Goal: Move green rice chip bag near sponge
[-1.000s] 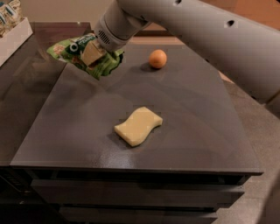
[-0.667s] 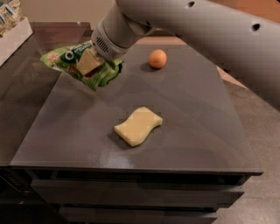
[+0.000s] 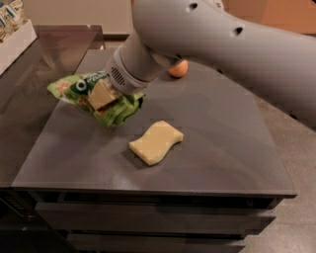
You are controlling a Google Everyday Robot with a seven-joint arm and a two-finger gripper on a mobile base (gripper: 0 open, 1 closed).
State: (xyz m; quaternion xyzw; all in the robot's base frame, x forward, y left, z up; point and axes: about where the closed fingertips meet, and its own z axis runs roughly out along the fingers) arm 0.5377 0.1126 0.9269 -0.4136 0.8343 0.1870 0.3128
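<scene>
My gripper (image 3: 102, 95) pinches the crumpled green rice chip bag (image 3: 74, 87), holding it just up and left of the sponge (image 3: 156, 142), near but not touching. The sponge lies flat on the grey table (image 3: 222, 148). An orange fruit (image 3: 178, 69) sits beyond the sponge, partly behind my arm.

Beyond my gripper (image 3: 106, 94), which hangs over the left part of the grey table (image 3: 222, 148), an orange (image 3: 178, 68) sits near the far edge, and a white box (image 3: 17, 43) of pale snack packs (image 3: 10, 15) stands on the dark counter (image 3: 34, 94) at far left.
</scene>
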